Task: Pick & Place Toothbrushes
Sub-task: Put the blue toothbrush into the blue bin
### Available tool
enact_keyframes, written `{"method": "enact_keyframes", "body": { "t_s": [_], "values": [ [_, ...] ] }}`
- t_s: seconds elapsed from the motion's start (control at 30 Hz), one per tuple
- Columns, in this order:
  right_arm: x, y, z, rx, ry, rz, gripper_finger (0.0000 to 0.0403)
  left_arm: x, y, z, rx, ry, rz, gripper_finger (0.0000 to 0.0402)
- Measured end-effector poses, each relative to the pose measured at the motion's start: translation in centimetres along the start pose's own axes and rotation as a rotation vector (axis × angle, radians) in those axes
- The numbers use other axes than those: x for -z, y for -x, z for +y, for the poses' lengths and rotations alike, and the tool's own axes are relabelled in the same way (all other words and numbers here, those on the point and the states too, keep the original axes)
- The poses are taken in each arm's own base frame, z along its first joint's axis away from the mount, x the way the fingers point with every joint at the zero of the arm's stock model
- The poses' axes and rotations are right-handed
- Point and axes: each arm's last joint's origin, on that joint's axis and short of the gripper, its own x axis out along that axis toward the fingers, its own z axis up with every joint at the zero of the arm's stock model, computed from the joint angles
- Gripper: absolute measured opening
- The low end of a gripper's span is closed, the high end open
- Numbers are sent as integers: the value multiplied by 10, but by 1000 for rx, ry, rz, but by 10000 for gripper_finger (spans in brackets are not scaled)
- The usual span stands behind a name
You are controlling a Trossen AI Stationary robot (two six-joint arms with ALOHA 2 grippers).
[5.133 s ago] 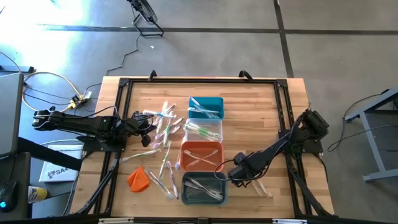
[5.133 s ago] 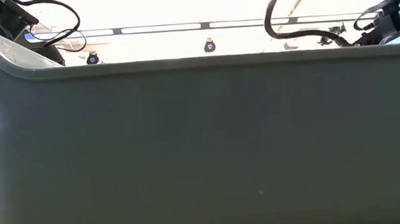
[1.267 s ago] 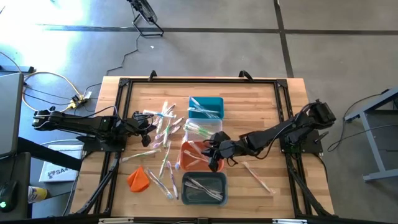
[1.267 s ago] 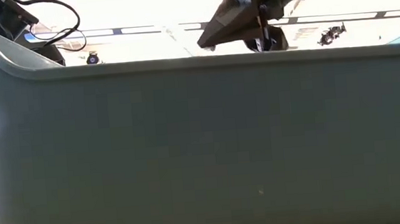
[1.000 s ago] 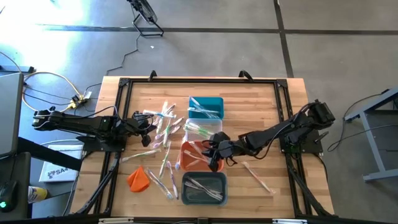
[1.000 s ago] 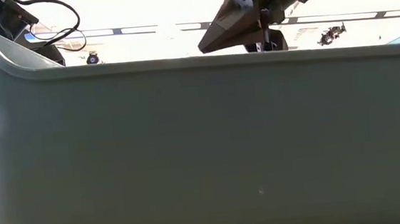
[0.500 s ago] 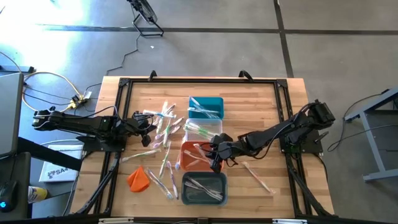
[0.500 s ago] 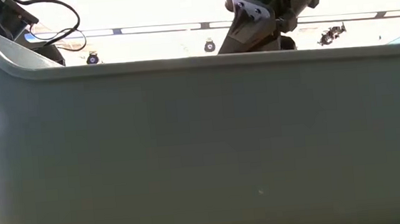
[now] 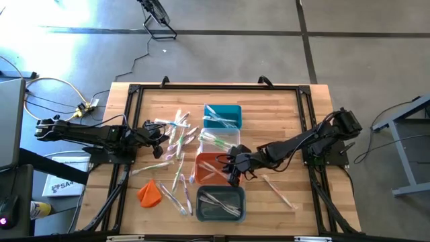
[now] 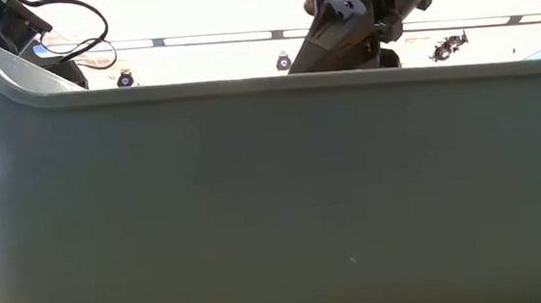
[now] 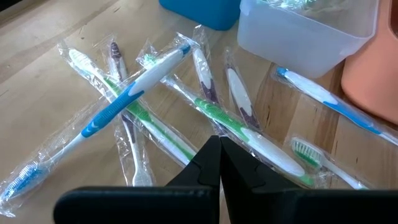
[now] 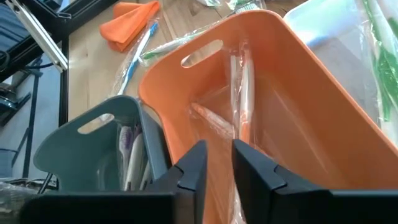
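Toothbrushes [image 12: 241, 87] lie in the orange bin [image 12: 311, 118] beneath my right end effector [image 12: 216, 163], narrowly parted, seemingly empty after release; next, fetch another.

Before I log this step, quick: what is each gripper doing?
Left gripper: shut, empty, above the loose toothbrushes.
Right gripper: slightly open, empty, over the orange bin.

Left gripper [image 9: 163, 140] rests shut near the tabletop's left edge, arm stretched flat; right gripper [image 9: 232, 169] reaches toward table centre, fingers [image 12: 193, 165] slightly parted.
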Motion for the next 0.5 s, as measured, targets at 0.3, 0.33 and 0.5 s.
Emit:
{"method": "enact_keyframes", "body": {
  "t_s": [0.3,0.33,0.5],
  "values": [
    [2,17,0,-72,-79,167,69,0,0,0,0,-1,1,0],
    [2,22,0,-78,-97,195,63,0,0,0,0,0,1,0],
    [0,54,2,-118,-187,281,28,0,0,0,0,-1,1,0]
  ]
}}
